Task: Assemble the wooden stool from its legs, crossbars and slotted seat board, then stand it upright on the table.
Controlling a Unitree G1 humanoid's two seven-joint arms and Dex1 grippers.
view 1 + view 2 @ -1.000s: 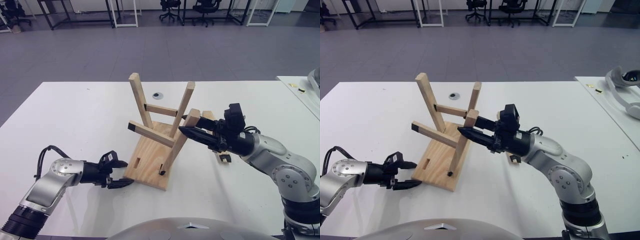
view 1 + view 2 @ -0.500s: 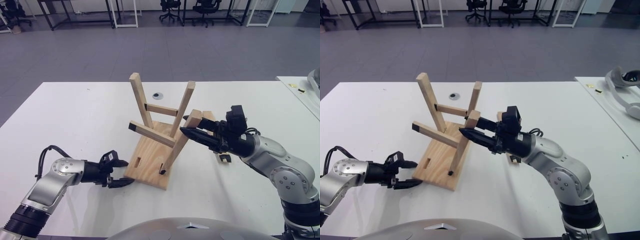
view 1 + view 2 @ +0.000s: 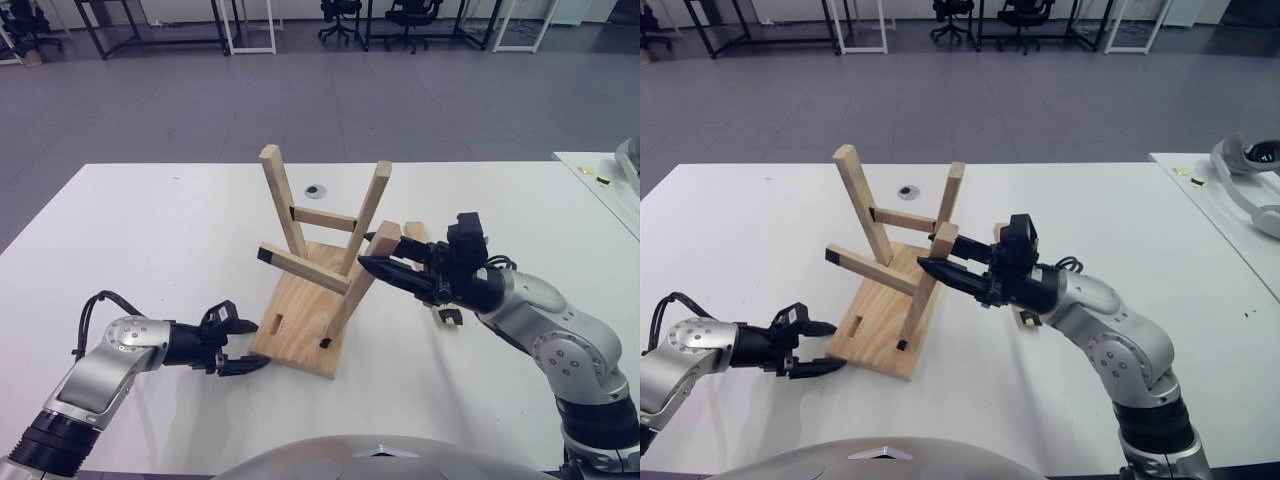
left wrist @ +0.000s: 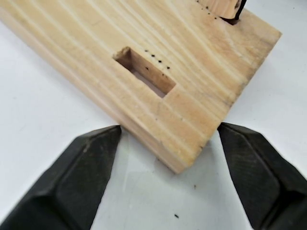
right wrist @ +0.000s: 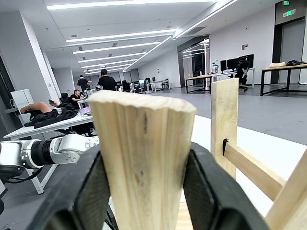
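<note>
White table [image 3: 150, 220]: slotted seat board [image 3: 295, 310] corner straddled by spread-open left gripper [image 3: 245, 348], right gripper [image 3: 368, 252] clenched on third leg [image 3: 348, 300], barely shifted lately; seating judged unfinished.

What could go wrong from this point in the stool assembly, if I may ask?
1. The right gripper clamps the tilted leg only near its top. A push there could lever the foot out of its slot or tip the seat board.
2. The left gripper is open astride the board's near corner without gripping it, so the board may slide under that push.
</note>
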